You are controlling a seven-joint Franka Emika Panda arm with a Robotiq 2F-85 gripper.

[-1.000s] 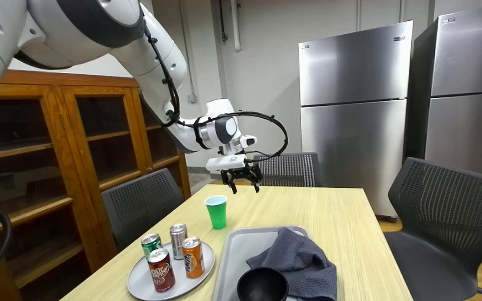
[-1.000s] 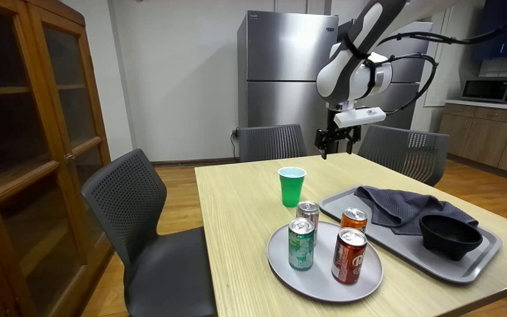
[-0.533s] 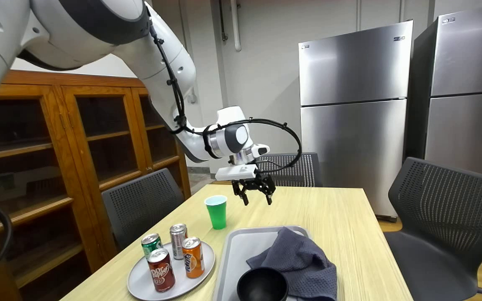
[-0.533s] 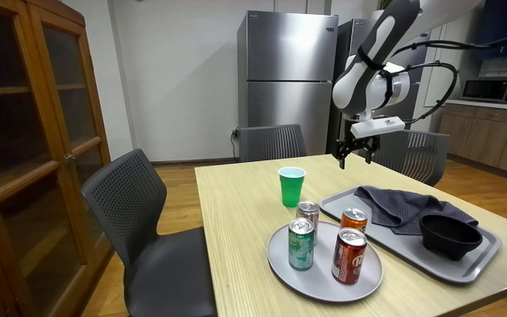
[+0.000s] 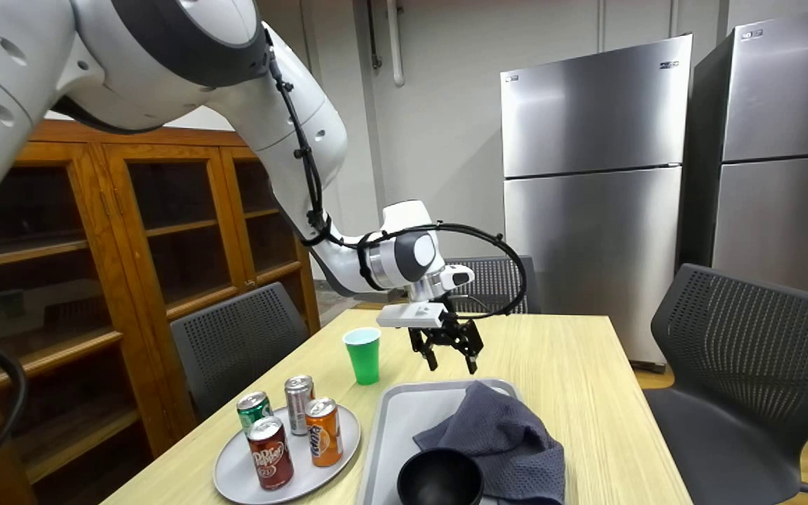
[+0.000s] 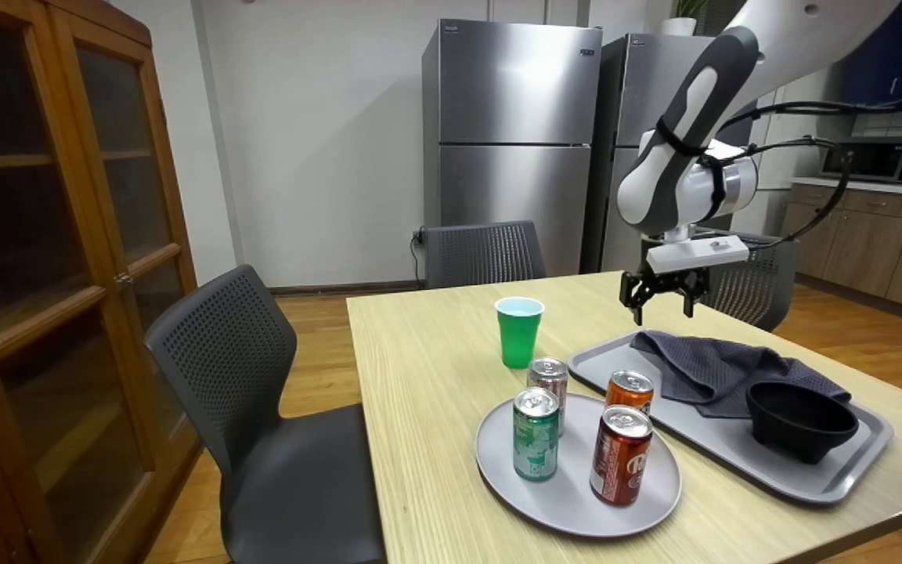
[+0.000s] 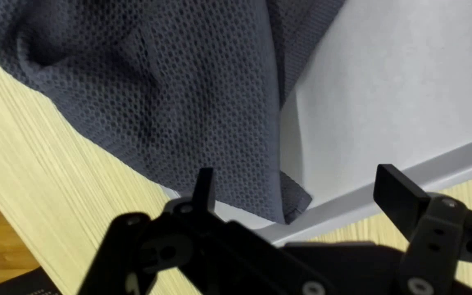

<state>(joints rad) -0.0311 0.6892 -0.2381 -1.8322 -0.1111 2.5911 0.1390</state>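
Lower left in an exterior view, your plate (image 5: 313, 480) gathers four upright cans (image 5: 271, 459), presumably to keep them together; next along, the green cup (image 5: 364, 359) stands on the table (image 5: 572, 365). Bottom centre, your tray (image 5: 407, 421) carries the bowl (image 5: 440, 477). Your arm (image 5: 265, 118) arches down from the upper left, end effector (image 5: 452, 364) hanging above the tray's far end, fingers (image 7: 400, 205) apart, nothing between them. Right of the bowl, the loose towel (image 5: 499, 435) slumps over the tray's rim, seemingly too bulky to fit inside.

1 cloth (image 7: 187, 98), 1 tray (image 7: 400, 86), 4 cans (image 6: 535, 445)
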